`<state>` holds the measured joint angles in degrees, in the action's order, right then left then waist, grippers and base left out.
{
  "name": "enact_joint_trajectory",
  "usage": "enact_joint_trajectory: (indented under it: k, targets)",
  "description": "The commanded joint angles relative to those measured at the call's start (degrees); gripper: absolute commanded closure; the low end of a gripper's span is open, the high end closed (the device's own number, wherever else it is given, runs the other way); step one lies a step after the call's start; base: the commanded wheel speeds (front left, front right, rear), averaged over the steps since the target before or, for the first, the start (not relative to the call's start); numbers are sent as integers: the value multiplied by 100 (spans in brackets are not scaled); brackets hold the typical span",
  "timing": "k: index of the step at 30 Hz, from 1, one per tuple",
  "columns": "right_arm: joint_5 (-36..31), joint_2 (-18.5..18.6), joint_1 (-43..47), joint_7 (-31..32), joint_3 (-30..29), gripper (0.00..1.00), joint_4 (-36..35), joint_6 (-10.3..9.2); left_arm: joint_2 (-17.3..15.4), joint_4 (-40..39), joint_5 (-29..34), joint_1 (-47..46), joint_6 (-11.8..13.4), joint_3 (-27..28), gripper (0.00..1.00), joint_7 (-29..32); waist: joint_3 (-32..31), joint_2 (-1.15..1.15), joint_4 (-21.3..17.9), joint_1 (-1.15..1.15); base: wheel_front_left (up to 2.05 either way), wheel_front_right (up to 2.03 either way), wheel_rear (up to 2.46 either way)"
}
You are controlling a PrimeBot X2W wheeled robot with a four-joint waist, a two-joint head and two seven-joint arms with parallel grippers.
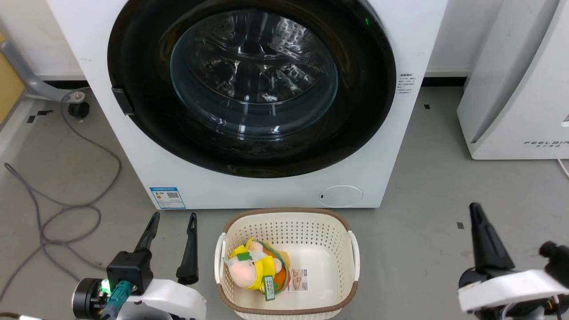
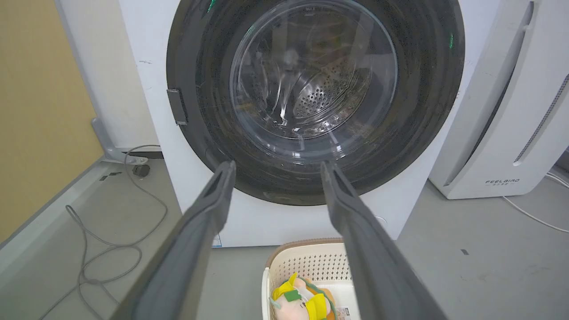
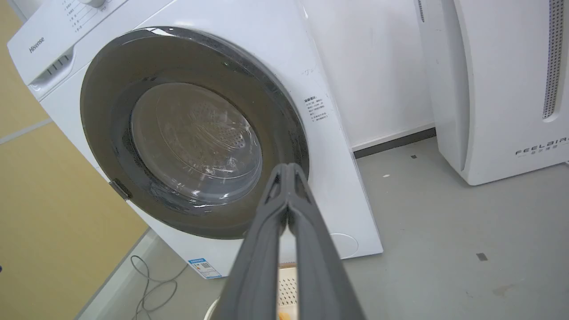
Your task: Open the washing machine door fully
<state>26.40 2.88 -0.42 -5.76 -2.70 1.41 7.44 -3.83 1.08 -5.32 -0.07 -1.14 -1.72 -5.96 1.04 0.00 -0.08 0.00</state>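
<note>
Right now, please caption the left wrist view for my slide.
Left gripper with fingers apart faces the closed washing machine door; laundry basket below.

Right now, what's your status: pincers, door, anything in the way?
Left pincer open, empty. Right pincer shut, empty. Both short of the door, which is shut. Basket with toy sits before the washer.

Two brand names legible
"Hisense" stands on the washing machine (image 3: 333, 186) control panel, "FEELBIRD" low on the white appliance (image 2: 502, 133) beside it; the blue label sticker (image 1: 167, 198) is too small to read.
</note>
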Motion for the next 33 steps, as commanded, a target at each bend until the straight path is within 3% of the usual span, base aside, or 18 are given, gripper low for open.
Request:
enact_joint_trajectory:
  k: [1,6,23,33]
  targets:
    - [315,0,-158,-57,-52,100,11,2,25,-35,-45,-100,-10,-12,0,-56,19,0,-4,0,0,0,0]
    - [1169,0,-451,-112,-225,100,112,2,30,-92,-71,-167,-44,-1,0,-110,93,0,-6,0,0,0,0]
    - [2746,32,-2503,-298,-1024,100,1304,2,45,-355,-176,-544,-213,92,0,-293,591,0,-28,0,0,0,0]
    - [3182,545,-4206,-283,-857,100,2449,3,54,-604,-250,-825,-313,77,0,-400,989,0,50,0,0,0,0]
